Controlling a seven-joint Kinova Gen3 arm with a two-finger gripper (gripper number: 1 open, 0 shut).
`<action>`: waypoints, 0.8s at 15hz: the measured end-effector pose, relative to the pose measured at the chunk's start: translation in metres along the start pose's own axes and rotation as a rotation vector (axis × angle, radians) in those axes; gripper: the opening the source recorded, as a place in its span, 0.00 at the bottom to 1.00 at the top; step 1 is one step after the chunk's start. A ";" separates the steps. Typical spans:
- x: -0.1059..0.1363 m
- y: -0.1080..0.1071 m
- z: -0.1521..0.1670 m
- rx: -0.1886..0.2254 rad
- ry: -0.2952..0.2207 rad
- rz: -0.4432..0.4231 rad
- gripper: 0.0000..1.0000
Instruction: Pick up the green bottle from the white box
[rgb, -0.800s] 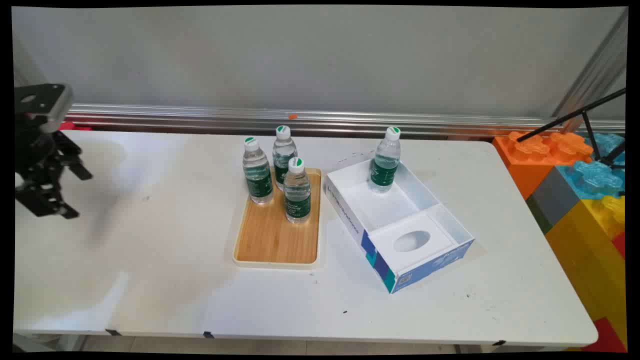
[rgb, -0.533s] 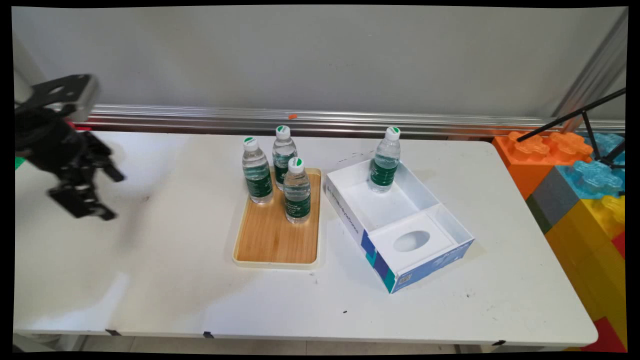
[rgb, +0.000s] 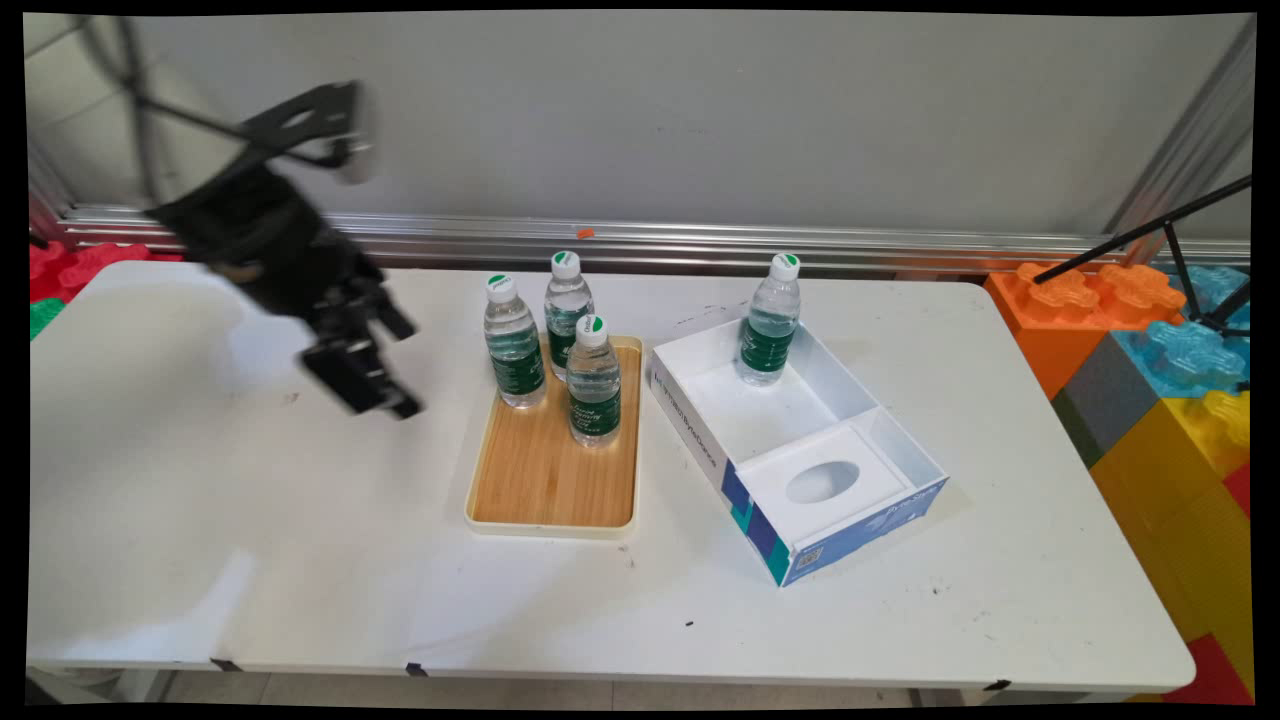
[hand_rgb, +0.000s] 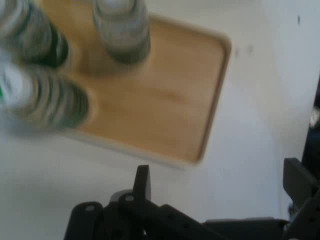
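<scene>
Bottles (rgb: 594, 380) on tray (rgb: 545, 480), one (rgb: 771, 320) in box (rgb: 880, 420)

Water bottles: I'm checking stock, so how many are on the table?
4. Three stand on the wooden tray: left, back, front. One stands in the white box. None seems hidden.

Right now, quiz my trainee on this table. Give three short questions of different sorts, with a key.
1. How many water bottles stand on the wooden tray?
2. True or false: the lone bottle in the white box lies on its side.
3. The end effector is nearest to: A) the wooden tray, B) the white box, C) the toy blocks.

Key: 1. Three. 2. False, it stands upright. 3. A.
</scene>
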 end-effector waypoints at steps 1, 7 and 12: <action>0.017 0.005 0.002 0.016 0.009 -0.007 1.00; 0.124 0.006 0.034 0.135 0.096 -0.064 1.00; 0.179 -0.018 0.085 0.185 0.150 -0.085 1.00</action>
